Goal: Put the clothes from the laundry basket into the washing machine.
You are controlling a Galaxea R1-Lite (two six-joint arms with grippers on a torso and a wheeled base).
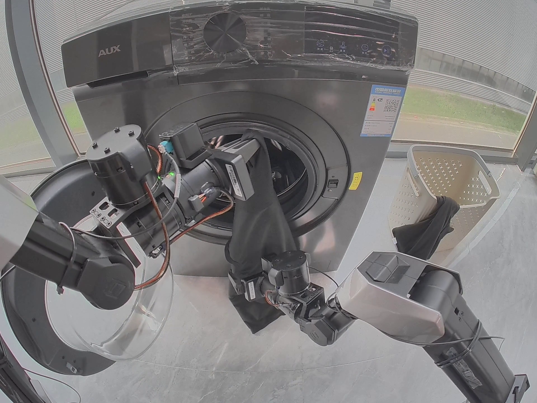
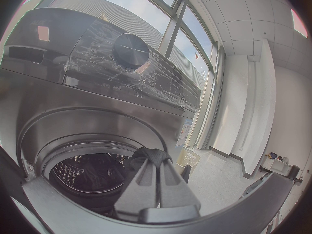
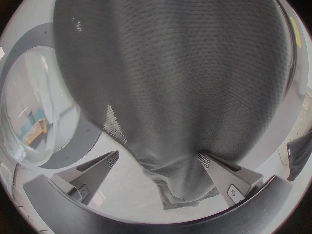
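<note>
A long dark garment [image 1: 258,225] hangs from the mouth of the washing machine's drum [image 1: 285,169] down to the floor. My left gripper [image 1: 253,144] is shut on the garment's top end at the drum opening; in the left wrist view the gripper [image 2: 156,160] pinches bunched dark cloth [image 2: 152,153] in front of the drum [image 2: 84,173]. My right gripper [image 1: 241,287] is low down at the garment's bottom part. Its fingers [image 3: 112,160] stand wide open, and the cloth [image 3: 175,82] hangs between them, brushing one pad. The white laundry basket [image 1: 470,180] stands to the machine's right.
The round glass door [image 1: 95,314] is swung open on the machine's left, under my left arm. Another dark garment [image 1: 428,230] is draped over the basket's front rim. Pale floor [image 1: 212,354] lies in front of the machine. Windows are behind it.
</note>
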